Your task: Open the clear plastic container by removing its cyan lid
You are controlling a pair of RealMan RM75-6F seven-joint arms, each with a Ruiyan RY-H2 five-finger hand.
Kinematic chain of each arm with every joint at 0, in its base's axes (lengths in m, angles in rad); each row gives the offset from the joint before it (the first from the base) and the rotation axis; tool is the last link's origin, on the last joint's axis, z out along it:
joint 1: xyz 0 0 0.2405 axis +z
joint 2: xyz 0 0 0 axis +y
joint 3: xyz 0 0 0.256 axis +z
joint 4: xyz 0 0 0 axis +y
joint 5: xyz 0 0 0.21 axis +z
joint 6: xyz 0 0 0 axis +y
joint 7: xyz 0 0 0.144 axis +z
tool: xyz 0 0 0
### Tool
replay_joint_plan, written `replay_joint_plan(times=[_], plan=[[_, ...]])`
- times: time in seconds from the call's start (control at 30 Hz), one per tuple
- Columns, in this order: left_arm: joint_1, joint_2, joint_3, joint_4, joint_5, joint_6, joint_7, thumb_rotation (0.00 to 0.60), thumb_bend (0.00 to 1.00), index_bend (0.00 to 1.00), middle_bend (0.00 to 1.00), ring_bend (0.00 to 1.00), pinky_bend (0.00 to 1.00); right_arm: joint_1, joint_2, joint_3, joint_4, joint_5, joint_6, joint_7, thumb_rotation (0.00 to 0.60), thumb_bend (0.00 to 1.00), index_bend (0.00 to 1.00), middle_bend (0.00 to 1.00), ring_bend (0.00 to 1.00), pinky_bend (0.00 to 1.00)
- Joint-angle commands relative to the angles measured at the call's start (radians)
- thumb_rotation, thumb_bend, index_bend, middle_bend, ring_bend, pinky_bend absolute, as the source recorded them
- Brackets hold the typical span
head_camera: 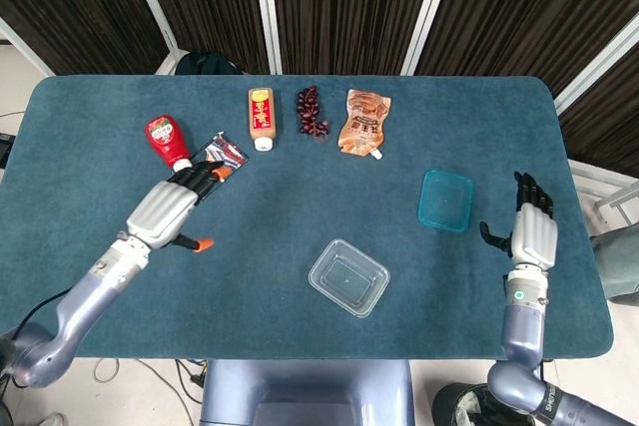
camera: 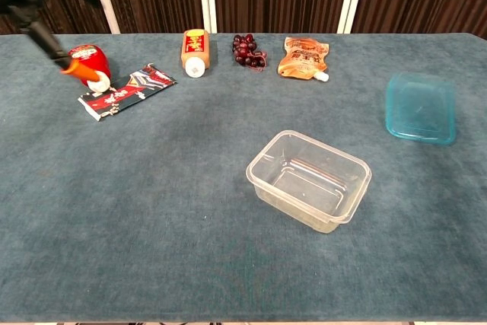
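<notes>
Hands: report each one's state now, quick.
Left hand: open, holding nothing.
Right hand: open, empty; cyan lid lies on the table.

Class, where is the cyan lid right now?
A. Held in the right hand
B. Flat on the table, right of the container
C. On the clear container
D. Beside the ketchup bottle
B: the lid lies flat on the table, apart from the container and the right hand.

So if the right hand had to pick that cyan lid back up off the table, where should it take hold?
Probably by the rim nearest the right hand. The cyan lid lies flat on the cloth, apart from the clear container, so only its thin raised edge offers purchase. Come from the lid's right side and pinch that edge, thumb underneath.
</notes>
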Motion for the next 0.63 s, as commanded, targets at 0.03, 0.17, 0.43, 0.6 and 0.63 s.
replay_joint_plan(times=[0.03,0.17,0.43,0.6,0.63], plan=[[0.066,0.041,0.046,-0.036,0.042,0.068,0.017,0.6,0.0,0.0,0.0,0.0,0.13,-0.034,0.053,-0.025,-0.034,-0.026,0.002,0.021,0.6,0.36,0.0,0.0,0.0,0.0],[0.155,0.067,0.109,-0.046,0.105,0.161,0.058,0.6,0.0,0.0,0.0,0.0,0.1,-0.11,0.152,-0.106,-0.09,-0.103,-0.003,0.067,0.6,0.32,0.0,0.0,0.0,0.0],[0.363,0.042,0.211,0.011,0.209,0.381,0.086,0.6,0.0,0.0,0.0,0.0,0.05,-0.267,0.319,-0.289,-0.102,-0.397,0.072,0.259,0.6,0.29,0.0,0.0,0.0,0.0],[0.472,-0.026,0.221,0.115,0.246,0.506,0.064,0.6,0.0,0.0,0.0,0.0,0.04,-0.324,0.337,-0.358,-0.014,-0.546,0.169,0.339,0.6,0.29,0.0,0.0,0.0,0.0],[0.489,-0.039,0.221,0.139,0.248,0.523,0.06,0.6,0.0,0.0,0.0,0.0,0.04,-0.33,0.337,-0.364,0.001,-0.558,0.181,0.346,0.6,0.29,0.0,0.0,0.0,0.0]])
